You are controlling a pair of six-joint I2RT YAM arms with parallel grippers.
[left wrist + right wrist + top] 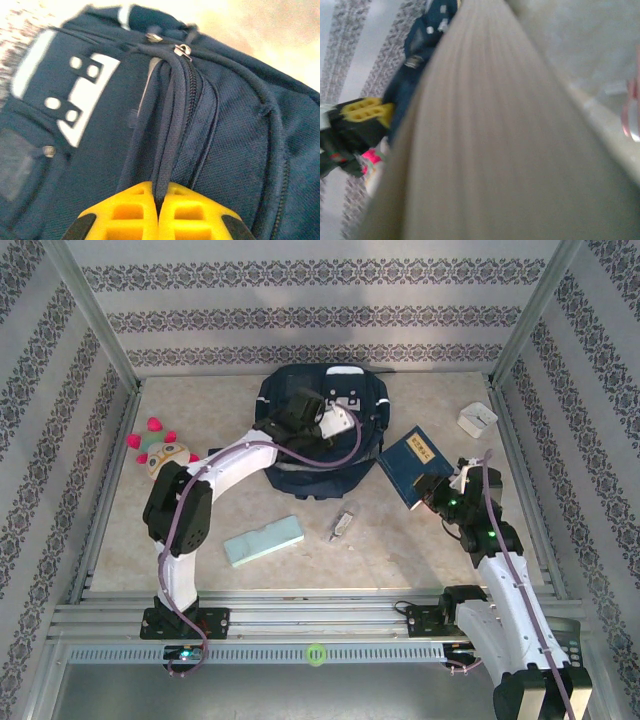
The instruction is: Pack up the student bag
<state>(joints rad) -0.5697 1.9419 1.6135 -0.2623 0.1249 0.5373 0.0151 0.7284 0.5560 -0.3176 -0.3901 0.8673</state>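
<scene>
While the left gripper (159,195) is clenched on a raised fold of fabric beside the zip of the student bag (100,125), its yellow fingers (140,192) meet w/ only that fold btwn them. Zip pull (182,50) sits further along the same seam, apart from the fingers. Bag lies on the table (380,560) at back-centre, grey-white patch w/ holes facing up. Right gripper (432,492) is just right of the bag, grasping a blue book (408,462). Book is tilted, one corner near the bag's right edge; can't tell if touching. Its page edge is close up in the right wrist view. Left of the bag: plush toy (160,448). Nearer the arm bases than the bag: pale teal case (263,541) & small metal item (342,526), apart from each other. White box (477,420) is well right of the bag, beyond the book.
</scene>
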